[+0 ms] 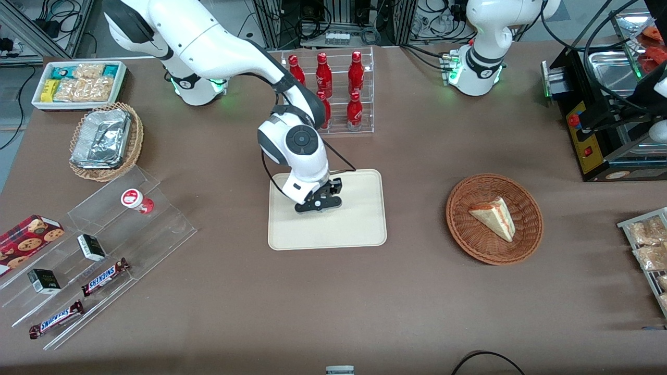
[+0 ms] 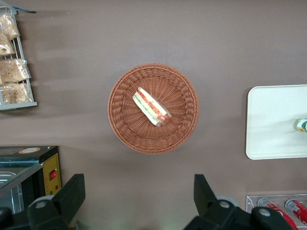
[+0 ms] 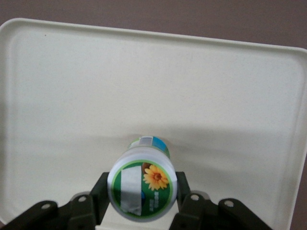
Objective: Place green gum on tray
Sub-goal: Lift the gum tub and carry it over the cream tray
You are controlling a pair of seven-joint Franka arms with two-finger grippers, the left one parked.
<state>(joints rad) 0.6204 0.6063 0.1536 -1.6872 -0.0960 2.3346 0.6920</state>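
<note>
My right gripper [image 1: 319,205] is low over the middle of the cream-beige tray [image 1: 359,229]. In the right wrist view the gripper [image 3: 141,194] is shut on the green gum [image 3: 142,189], one black finger against each side of its white lid with the green and yellow flower mark. The bottle is upright with its base at the tray [image 3: 72,86]; I cannot tell whether it touches. In the front view the gum is hidden under the gripper. The left wrist view shows part of the gum [image 2: 302,124] at the right edge of the picture.
A red-lidded bottle [image 1: 136,200] stands on a clear acrylic stand with Snickers bars [image 1: 104,277] toward the working arm's end. A rack of red bottles [image 1: 338,94] stands farther from the camera than the tray. A wicker basket [image 1: 526,245] with a sandwich lies toward the parked arm's end.
</note>
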